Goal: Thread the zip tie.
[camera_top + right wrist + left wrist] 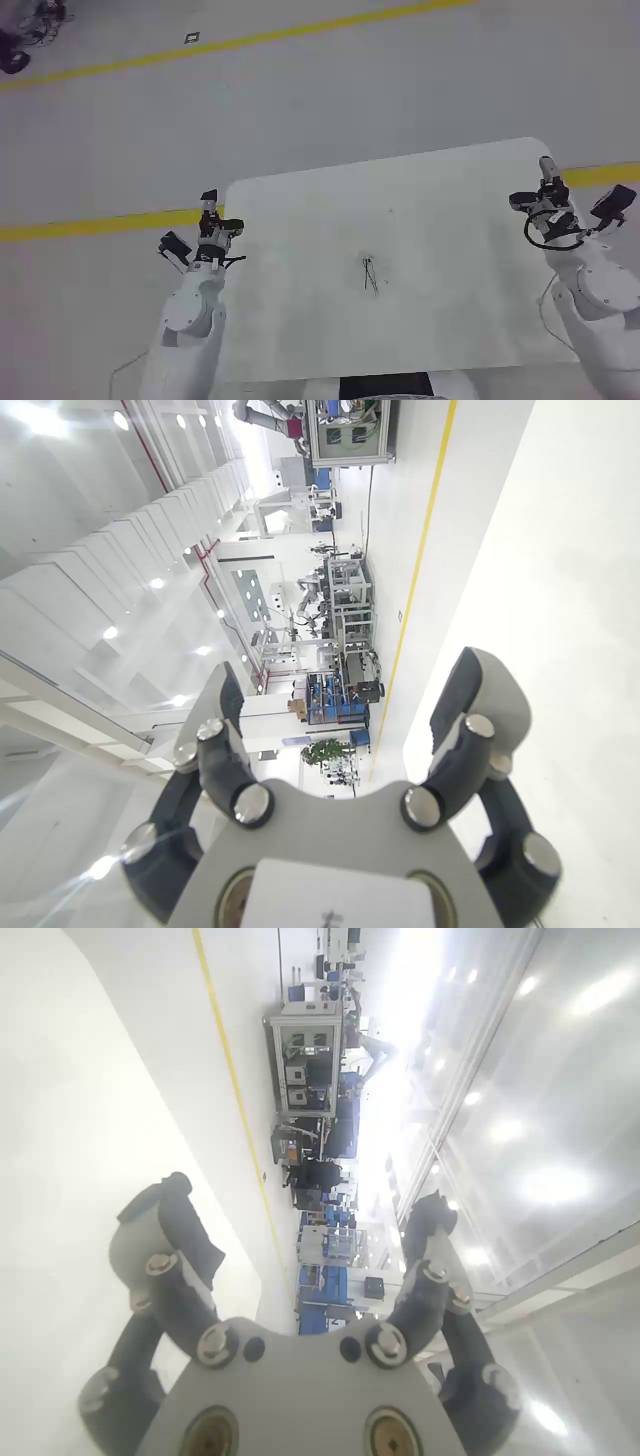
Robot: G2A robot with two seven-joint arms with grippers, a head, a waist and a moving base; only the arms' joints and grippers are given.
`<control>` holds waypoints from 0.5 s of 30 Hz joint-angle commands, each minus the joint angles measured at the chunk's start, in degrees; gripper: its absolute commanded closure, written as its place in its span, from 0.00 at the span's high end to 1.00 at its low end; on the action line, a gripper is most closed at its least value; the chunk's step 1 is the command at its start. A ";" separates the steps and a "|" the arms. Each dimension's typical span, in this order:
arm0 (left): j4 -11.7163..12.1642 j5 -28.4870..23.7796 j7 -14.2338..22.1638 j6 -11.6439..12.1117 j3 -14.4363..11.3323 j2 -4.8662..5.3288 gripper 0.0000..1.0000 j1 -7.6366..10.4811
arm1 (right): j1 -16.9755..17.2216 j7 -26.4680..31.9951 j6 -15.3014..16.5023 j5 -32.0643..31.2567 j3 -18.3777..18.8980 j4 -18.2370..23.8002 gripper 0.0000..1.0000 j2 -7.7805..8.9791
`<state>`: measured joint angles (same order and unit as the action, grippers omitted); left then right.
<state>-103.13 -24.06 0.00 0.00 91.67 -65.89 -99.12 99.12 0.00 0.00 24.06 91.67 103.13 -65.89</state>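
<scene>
**Zip tie lies between two empty claws**

The zip tie (370,273) lies on the counter (460,210), about in the middle and rather toward the robot's side. It is a thin dark piece, and its long axis runs nearly from the near edge to the far edge. Farther out, the left claw (209,200) hangs at the left edge of the counter and the right claw (546,165) at the right edge. Both are spread wide and hold nothing. The tie is well apart from each and inward from both; the left claw seems slightly nearer. I judge that threading is not yet begun: a claw must first come inward and down across the tie's thin width. Beyond the counter, a yellow line (250,40) crosses the floor.
</scene>
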 commanded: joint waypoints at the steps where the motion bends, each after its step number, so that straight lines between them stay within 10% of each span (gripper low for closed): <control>1: 0.00 0.00 0.00 0.00 0.00 0.00 0.78 0.00 | 0.00 0.00 0.00 0.00 0.00 0.00 1.00 0.00; 2: 0.00 0.00 0.00 0.00 0.00 0.00 1.00 0.00 | 0.00 0.00 0.00 0.00 0.00 0.00 1.00 0.00; 3: 0.00 0.00 0.00 0.00 0.00 0.00 0.78 0.00 | 0.00 0.00 0.00 0.00 0.00 0.00 0.78 0.00; 4: 0.00 0.00 0.00 0.00 0.00 0.00 0.78 0.00 | 0.00 0.00 0.00 0.00 0.00 0.00 0.78 0.00; 5: 0.00 0.00 0.00 0.00 0.00 0.00 1.00 0.00 | 0.00 0.00 0.00 0.00 0.00 0.00 1.00 0.00; 6: 0.00 0.00 0.00 0.00 0.00 0.00 0.78 0.00 | 0.00 0.00 0.00 0.00 0.00 0.00 1.00 0.00; 7: 0.00 0.00 0.00 0.00 0.00 0.00 1.00 0.00 | 0.00 0.00 0.00 0.00 0.00 0.00 1.00 0.00; 15: 0.00 0.00 0.00 0.00 0.00 0.00 1.00 0.00 | -4.80 11.41 3.44 -12.62 -3.76 1.22 1.00 0.47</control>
<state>-103.13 -24.06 0.00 0.00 91.67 -65.89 -99.12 94.77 10.70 3.49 12.91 88.43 104.50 -65.43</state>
